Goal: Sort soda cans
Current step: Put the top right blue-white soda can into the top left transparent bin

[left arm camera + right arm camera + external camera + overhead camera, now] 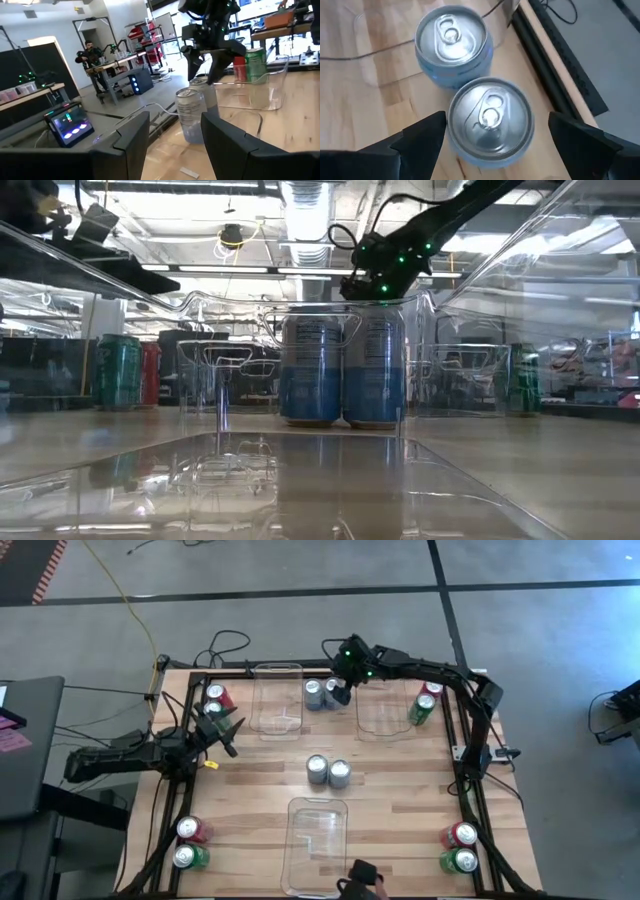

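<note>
Near clear bin cut off at high view's bottom edge

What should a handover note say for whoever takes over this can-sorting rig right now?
Right gripper: open, poised above one of two silver-blue cans at the table's far edge, between the two far bins.
Left gripper: part open, empty, near the green can and red can at the far left.
Elsewhere: silver-blue pair mid-table; red-and-green pairs at far right, near left and near right.
Done: nothing; all three clear bins look empty.
Left: sort all twelve cans.
</note>
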`<state>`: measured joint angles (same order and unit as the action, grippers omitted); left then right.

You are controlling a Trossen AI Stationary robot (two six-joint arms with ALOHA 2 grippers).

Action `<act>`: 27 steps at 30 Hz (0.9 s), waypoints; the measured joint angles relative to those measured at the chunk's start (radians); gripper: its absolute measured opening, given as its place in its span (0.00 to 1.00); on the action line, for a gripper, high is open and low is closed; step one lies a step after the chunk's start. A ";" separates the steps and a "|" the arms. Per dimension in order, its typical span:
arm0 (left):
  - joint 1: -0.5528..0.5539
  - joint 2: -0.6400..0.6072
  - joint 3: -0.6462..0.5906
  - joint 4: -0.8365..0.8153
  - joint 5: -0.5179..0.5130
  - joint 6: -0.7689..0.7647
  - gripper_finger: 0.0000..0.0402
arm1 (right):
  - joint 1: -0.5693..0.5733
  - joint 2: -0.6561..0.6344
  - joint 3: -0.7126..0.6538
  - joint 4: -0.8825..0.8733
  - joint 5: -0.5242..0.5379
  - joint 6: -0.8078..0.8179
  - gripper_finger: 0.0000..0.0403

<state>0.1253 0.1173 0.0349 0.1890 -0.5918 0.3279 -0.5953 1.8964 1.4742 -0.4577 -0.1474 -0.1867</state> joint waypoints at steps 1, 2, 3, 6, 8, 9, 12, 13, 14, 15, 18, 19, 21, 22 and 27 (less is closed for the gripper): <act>0.005 0.000 0.000 0.000 0.004 0.005 0.44 | 0.003 0.011 0.001 0.019 -0.008 0.002 0.93; 0.010 0.000 0.000 0.000 0.007 0.015 0.44 | 0.006 0.020 0.002 0.029 -0.014 0.004 0.93; 0.013 0.000 0.000 0.000 0.007 0.026 0.44 | 0.004 0.027 0.001 0.022 -0.016 0.006 0.93; 0.019 0.000 0.000 0.002 0.008 0.059 0.44 | 0.006 0.050 0.000 0.029 -0.021 0.005 0.93; 0.019 0.000 0.000 0.003 0.007 0.076 0.44 | 0.006 0.050 0.000 0.020 -0.021 0.006 0.92; 0.020 0.000 0.000 0.003 0.007 0.084 0.44 | 0.007 0.051 0.000 0.030 -0.021 0.006 0.91; 0.021 0.000 0.000 0.005 0.006 0.117 0.44 | 0.011 0.050 0.000 0.034 -0.019 0.005 0.85; 0.021 0.000 0.000 0.006 0.006 0.130 0.44 | 0.009 0.049 0.000 0.034 -0.017 0.000 0.82; 0.021 0.000 0.000 0.009 0.005 0.140 0.44 | 0.010 0.049 0.000 0.035 -0.014 0.000 0.79; 0.021 0.000 0.000 0.011 0.004 0.145 0.44 | 0.011 0.049 0.000 0.036 -0.013 0.000 0.75; 0.021 0.000 0.000 0.010 0.003 0.146 0.44 | 0.011 0.047 0.000 0.033 -0.013 0.002 0.67; 0.021 0.000 0.000 0.009 0.003 0.145 0.44 | 0.011 0.047 0.000 0.031 -0.012 0.002 0.66; 0.021 0.000 0.000 0.001 0.003 0.126 0.44 | 0.015 0.046 0.000 0.028 -0.011 0.008 0.66; 0.021 0.000 0.000 -0.005 0.003 0.115 0.44 | 0.018 0.042 0.000 0.025 -0.009 0.010 0.66; 0.021 0.000 0.000 -0.056 0.003 0.041 0.44 | 0.048 -0.002 -0.003 -0.006 0.052 0.006 0.66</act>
<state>0.1459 0.1173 0.0349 0.1331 -0.5884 0.3689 -0.5475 1.8947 1.4709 -0.4633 -0.0953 -0.1812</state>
